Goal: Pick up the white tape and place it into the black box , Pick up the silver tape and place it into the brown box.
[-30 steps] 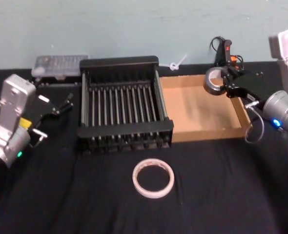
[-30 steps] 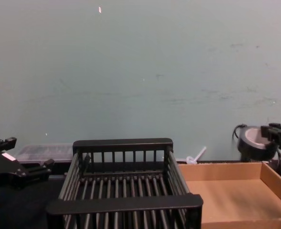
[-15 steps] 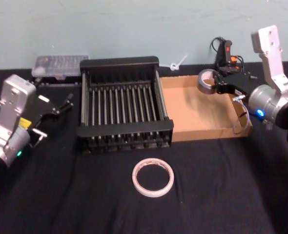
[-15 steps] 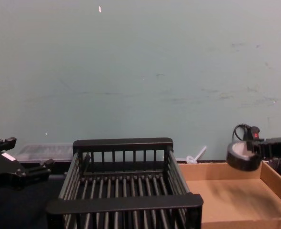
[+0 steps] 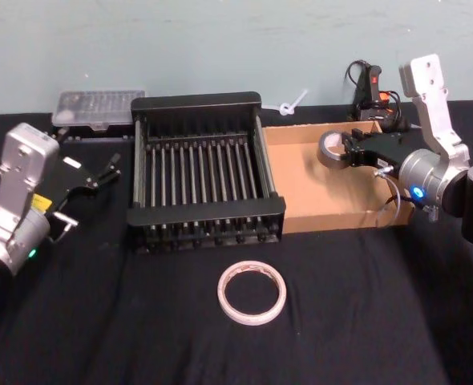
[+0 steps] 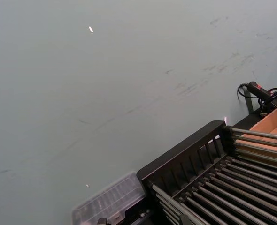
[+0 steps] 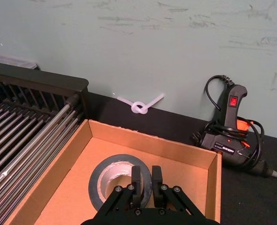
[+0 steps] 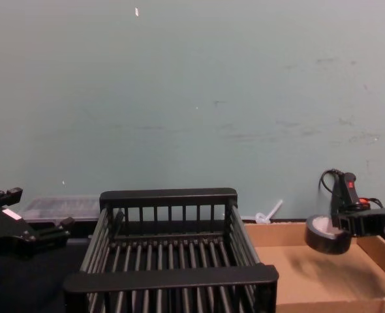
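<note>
The right tool (image 5: 347,151) is gripping the thick silver-grey duct tape roll (image 5: 332,149) above the shallow brown cardboard tray (image 5: 317,200); the left tool (image 5: 108,170), open, is waiting at far left.

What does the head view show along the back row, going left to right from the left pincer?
Left pincer → black box → brown box → silver tape, held over the brown box by the right pincer.
</note>
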`<state>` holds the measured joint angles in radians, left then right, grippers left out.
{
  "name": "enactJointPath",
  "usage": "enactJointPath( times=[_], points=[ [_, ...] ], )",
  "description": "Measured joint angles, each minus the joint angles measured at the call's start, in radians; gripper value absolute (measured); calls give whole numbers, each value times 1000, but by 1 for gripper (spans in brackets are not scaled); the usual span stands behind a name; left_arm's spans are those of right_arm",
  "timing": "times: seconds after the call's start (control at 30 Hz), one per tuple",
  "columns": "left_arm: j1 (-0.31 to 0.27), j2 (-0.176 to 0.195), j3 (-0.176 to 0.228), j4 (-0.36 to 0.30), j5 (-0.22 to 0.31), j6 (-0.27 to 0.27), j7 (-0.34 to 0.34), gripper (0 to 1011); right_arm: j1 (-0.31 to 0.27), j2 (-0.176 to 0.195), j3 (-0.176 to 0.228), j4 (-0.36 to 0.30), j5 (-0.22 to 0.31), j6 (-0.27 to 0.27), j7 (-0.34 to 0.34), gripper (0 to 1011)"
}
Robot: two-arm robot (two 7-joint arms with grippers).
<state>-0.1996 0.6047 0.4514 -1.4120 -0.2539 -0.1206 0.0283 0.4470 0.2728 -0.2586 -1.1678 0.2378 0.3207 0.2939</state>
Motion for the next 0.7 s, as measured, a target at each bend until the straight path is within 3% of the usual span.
enactJointPath(
  times=[0.3, 0.7],
  points=[
    [0, 0, 0, 0, 0, 0, 0, 1001, -1, 1, 2, -1, 0, 1, 0, 147],
    [0, 0, 0, 0, 0, 0, 0, 1001, -2, 1, 3, -3, 1, 2, 0, 507]
  ],
)
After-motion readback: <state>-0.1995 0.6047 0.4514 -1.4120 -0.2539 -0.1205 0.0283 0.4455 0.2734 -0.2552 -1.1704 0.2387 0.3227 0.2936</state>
